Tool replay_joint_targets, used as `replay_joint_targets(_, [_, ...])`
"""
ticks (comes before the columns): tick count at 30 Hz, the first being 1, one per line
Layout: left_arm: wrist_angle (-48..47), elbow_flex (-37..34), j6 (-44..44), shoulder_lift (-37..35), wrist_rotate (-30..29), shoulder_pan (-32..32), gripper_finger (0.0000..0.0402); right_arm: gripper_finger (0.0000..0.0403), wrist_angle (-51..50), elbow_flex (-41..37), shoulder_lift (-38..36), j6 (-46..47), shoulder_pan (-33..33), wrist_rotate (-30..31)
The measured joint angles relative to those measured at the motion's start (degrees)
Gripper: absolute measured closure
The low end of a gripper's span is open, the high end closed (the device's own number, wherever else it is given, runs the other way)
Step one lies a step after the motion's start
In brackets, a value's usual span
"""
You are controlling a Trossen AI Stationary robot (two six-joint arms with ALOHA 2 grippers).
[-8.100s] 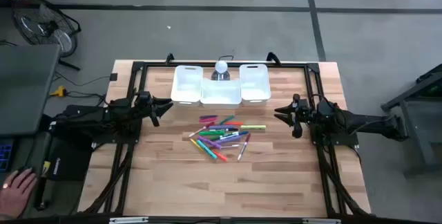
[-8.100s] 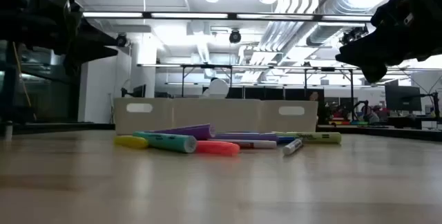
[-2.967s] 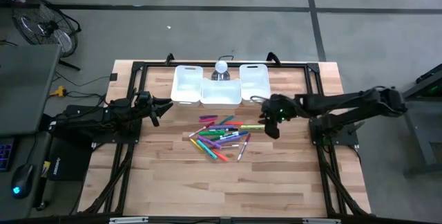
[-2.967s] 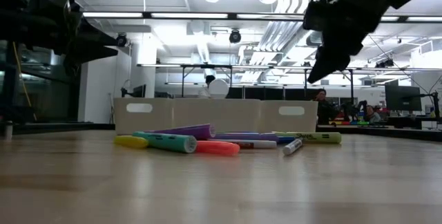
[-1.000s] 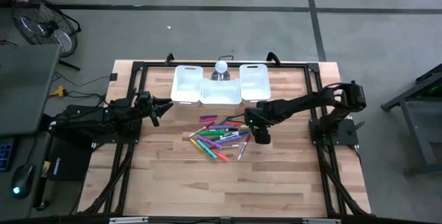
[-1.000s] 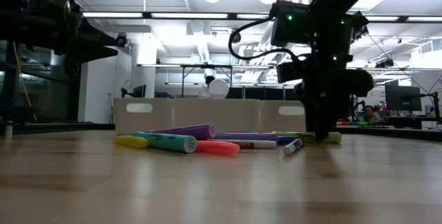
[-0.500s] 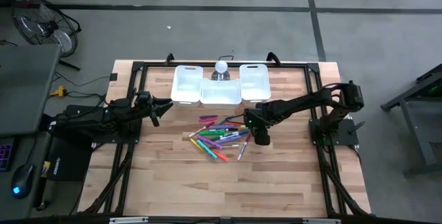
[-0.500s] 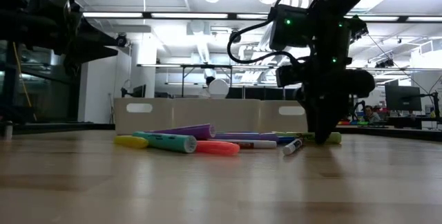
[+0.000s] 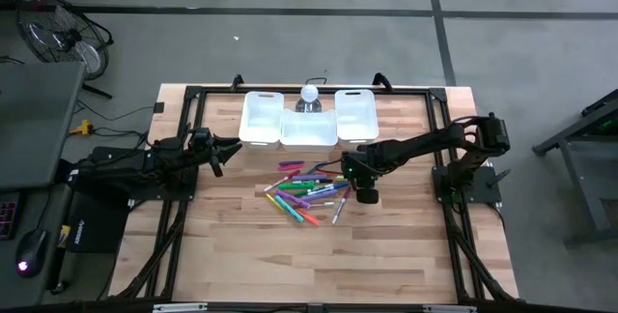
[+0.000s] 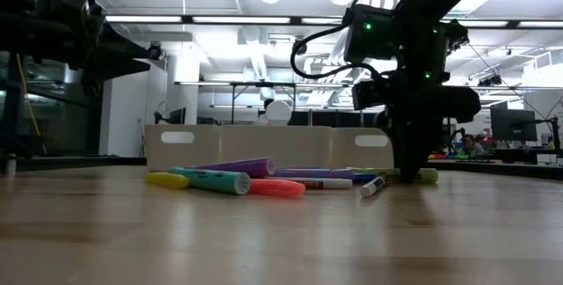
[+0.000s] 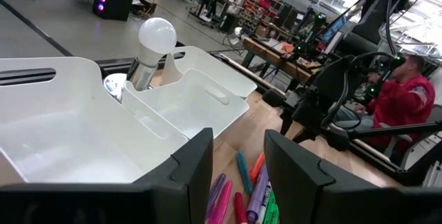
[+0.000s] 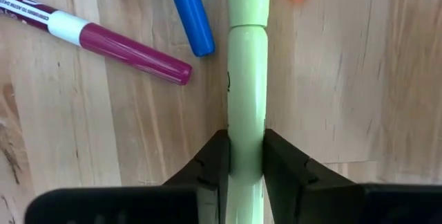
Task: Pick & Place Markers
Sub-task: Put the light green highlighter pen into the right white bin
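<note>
high: straight down over the whole light wooden table [image 9: 386,255] | low: level at tabletop height, facing the room | left wrist: looks across three white plastic bins [image 11: 62,124] | right wrist: close above a pale green marker [image 12: 246,79] | shared: scattered coloured markers [image 9: 309,192]

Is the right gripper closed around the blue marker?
No, in the right wrist view the right gripper clamps the pale green marker, while the blue marker lies free beside it on the table.
</note>
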Motion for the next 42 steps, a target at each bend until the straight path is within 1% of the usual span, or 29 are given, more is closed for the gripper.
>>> replay_joint_targets(7, [0.01,-0.02,0.00,0.00,0.00,0.00,0.0273,0.0346,-1.07,0.35,-1.56,2.59,0.00,-0.08])
replay_joint_targets(15, [0.00,0.00,0.00,-0.01,0.00,0.02,0.0273,0.0346,-8.76,5.36,-4.73,8.21,0.03,-0.57])
replay_joint_targets(18, [0.00,-0.02,0.00,0.00,0.00,0.00,0.0273,0.0346,-10.35,7.55,-6.61,13.05,-0.34,-0.52])
replay_joint_targets(22, [0.00,0.00,0.00,0.00,-0.02,0.00,0.0273,0.0346,-12.66,9.41,-8.39,22.72,-1.42,0.02])
replay_joint_targets(26, [0.00,-0.01,0.00,-0.01,0.00,0.01,0.0273,0.0346,-12.71,9.67,-10.32,33.29,-2.76,0.81])
replay_joint_targets(28, [0.00,0.00,0.00,-0.02,0.00,0.00,0.0273,0.0347,-12.82,9.57,-10.89,36.63,-3.26,1.56])
replay_joint_targets(35, [0.00,0.00,0.00,0.00,0.00,0.01,0.0273,0.0347,-12.70,9.57,-13.05,43.52,-5.82,2.73])
replay_joint_targets(39, [0.00,0.00,0.00,-0.02,0.00,0.02,0.0273,0.0343,-12.42,9.57,-14.61,45.82,-9.19,2.35])
replay_joint_targets(42, [0.00,0.00,0.00,0.00,0.00,0.00,0.0273,0.0342,-11.58,9.57,-15.53,45.86,-12.21,1.03])
